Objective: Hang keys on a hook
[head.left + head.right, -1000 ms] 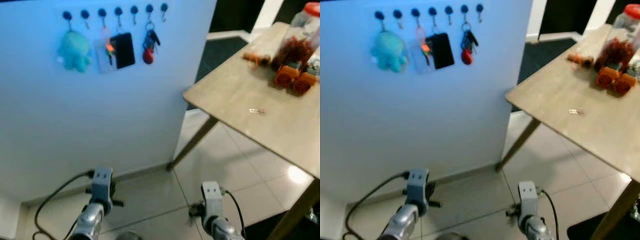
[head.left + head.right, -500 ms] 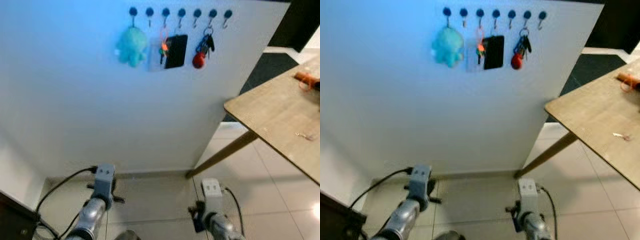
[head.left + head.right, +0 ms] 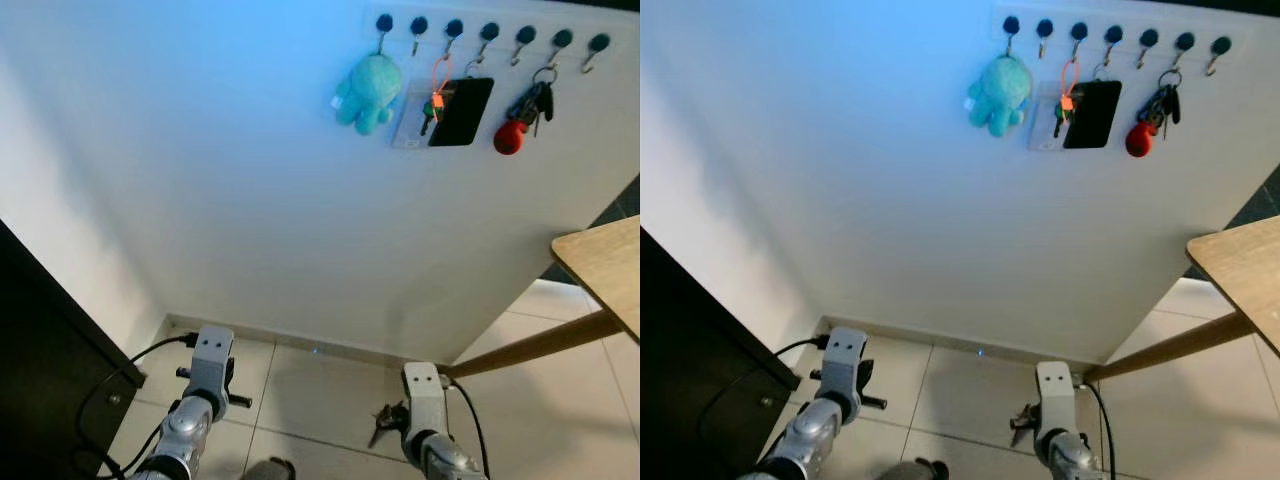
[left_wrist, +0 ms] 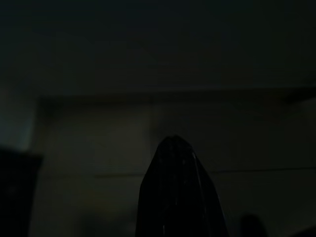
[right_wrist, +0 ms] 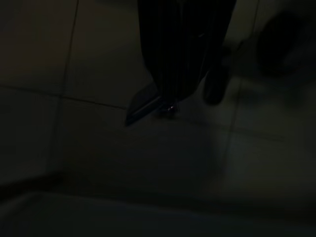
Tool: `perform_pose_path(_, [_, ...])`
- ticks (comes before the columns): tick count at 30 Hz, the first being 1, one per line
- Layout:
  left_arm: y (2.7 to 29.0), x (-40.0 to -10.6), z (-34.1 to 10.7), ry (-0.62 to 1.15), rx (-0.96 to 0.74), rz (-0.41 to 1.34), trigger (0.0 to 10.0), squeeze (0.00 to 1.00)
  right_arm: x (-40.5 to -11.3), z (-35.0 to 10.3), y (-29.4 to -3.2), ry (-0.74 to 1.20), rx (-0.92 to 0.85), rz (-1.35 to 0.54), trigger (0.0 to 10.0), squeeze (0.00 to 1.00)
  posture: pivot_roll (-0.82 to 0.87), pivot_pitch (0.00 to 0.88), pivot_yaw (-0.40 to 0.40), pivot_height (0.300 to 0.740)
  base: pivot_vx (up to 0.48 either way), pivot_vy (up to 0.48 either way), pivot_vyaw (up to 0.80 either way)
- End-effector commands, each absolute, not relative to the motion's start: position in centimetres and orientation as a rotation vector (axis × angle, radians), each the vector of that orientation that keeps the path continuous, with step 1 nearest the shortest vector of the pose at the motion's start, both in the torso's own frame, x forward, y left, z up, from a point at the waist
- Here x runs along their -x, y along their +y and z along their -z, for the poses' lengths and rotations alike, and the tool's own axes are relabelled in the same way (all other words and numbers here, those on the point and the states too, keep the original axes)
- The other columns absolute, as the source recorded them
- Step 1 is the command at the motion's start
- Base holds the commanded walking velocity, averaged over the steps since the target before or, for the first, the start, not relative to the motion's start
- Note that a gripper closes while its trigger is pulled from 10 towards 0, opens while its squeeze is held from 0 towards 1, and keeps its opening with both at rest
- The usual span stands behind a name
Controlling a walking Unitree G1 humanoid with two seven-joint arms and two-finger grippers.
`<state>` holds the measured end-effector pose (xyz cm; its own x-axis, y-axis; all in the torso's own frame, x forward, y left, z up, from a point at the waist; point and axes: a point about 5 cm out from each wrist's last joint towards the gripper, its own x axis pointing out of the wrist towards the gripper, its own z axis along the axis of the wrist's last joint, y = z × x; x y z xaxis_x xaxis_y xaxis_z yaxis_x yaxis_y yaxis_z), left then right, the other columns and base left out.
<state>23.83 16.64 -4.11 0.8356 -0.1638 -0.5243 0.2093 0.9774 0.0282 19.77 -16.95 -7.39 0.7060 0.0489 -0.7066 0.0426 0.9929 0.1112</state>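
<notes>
A plain white wall [image 3: 230, 170] rose over pale square floor tiles [image 3: 310, 385], with a dark cabinet [image 3: 40, 370] at the robot's left. High on the wall ran seven hooks [image 3: 487, 34] in one row, each a small metal hook under a round dark-blue cap. Four carried things: a soft teal plush [image 3: 366, 92], an orange loop with a clear card [image 3: 418, 104], a flat black rectangular tag [image 3: 461, 110], and a hung bunch [image 3: 525, 108] of dark keys with a round red fob. Three hooks were bare, the second, the fifth and the last. One corner of a wooden tabletop [image 3: 605, 272] on a slanted leg jutted in at the right, beside the hook wall.

Both silver arms hung low over the floor. The right hand [image 5: 182, 59] had its two black fingers closed on the keys [image 5: 148, 106], a dark metal bunch dangling just above the tiles. The left hand [image 4: 177, 192] was one dark blunt shape in shade; whether it was open I cannot tell
</notes>
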Motion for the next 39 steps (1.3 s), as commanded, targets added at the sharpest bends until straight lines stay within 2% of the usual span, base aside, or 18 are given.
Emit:
perform_pose_path(1, [16.22,-23.75,4.14,0.544,-0.096,0.225,10.0,0.00,-19.13,7.70,-17.30,0.800,-0.146,0.030,10.0,0.00,0.07,0.057,-0.039,0.740,0.000,0.000,0.00])
perform_pose_path(4, [16.06,-23.78,4.12,0.542,-0.098,0.235,10.0,0.00,-18.67,7.92,-17.37,0.814,-0.129,0.015,10.0,0.00,0.06,0.058,-0.034,0.740,0.000,0.000,0.00])
perform_pose_path(10, [15.88,-23.78,4.11,0.541,-0.089,0.244,10.0,0.00,-18.25,8.07,-17.60,0.814,-0.148,0.037,10.0,0.00,0.06,0.058,-0.029,0.740,0.000,0.000,-0.77])
perform_pose_path(22, [15.83,-24.21,3.84,0.529,-0.068,0.227,10.0,0.00,-18.26,8.06,-17.71,0.815,-0.148,0.038,10.0,0.00,0.05,0.053,-0.029,0.740,0.000,0.000,0.00])
perform_pose_path(39, [16.41,-24.28,3.76,0.525,-0.073,0.193,10.0,0.00,-18.68,7.89,-17.52,0.810,-0.142,0.021,10.0,0.00,0.06,0.037,-0.033,0.740,0.319,0.000,0.00])
